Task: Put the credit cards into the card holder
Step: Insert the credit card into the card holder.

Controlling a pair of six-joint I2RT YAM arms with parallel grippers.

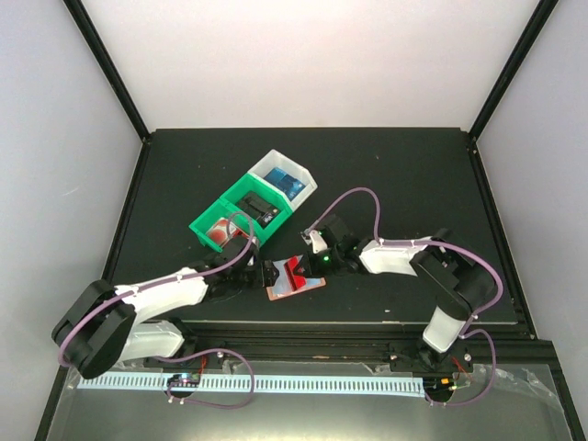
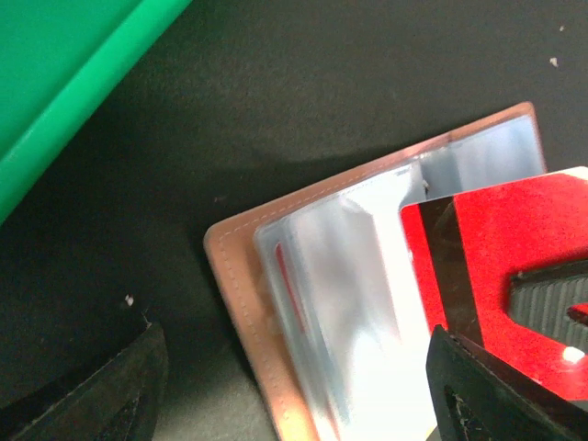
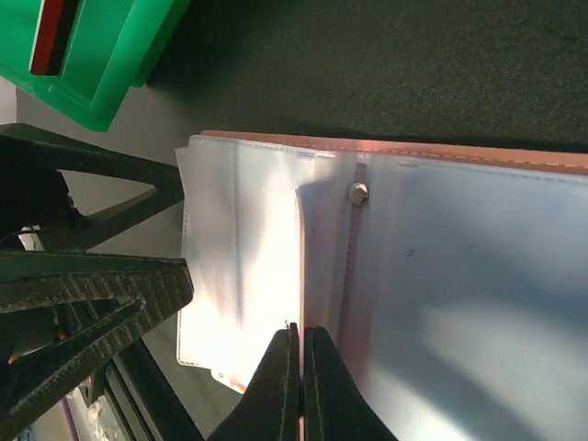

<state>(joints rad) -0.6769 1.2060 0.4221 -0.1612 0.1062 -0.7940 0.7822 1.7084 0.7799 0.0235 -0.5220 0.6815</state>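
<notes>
The brown card holder (image 1: 287, 294) lies open on the black table, its clear plastic sleeves up (image 2: 349, 303) (image 3: 459, 276). My right gripper (image 1: 306, 265) (image 3: 301, 342) is shut on a red credit card (image 1: 296, 270) with a black stripe (image 2: 514, 239). It holds the card edge-down over the sleeves, near the holder's middle. My left gripper (image 1: 265, 274) (image 2: 294, 404) is open and low at the holder's left end, one finger on each side of that end. A second red and white card (image 1: 219, 232) lies in the green bin.
The green bin (image 1: 241, 223) stands just behind the card holder, also in the left wrist view (image 2: 64, 101) and the right wrist view (image 3: 101, 64). A white bin (image 1: 296, 173) with a blue item adjoins it. The table's front edge is close below the holder.
</notes>
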